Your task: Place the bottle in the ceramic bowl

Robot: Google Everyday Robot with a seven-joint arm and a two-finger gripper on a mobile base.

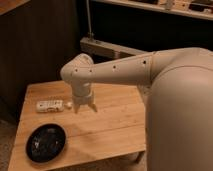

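Note:
The small white bottle [50, 105] lies on its side at the left of the wooden table [110, 125], its cap pointing right. The glossy black ceramic bowl [46, 142] sits at the table's front left, in front of the bottle. My gripper [85, 107] points down over the table, just right of the bottle's cap end. Its fingers are spread apart and hold nothing. My arm reaches in from the right.
My large cream arm and body [175, 110] fill the right side of the view and hide the table's right part. A dark wall and a metal frame [105, 47] stand behind the table.

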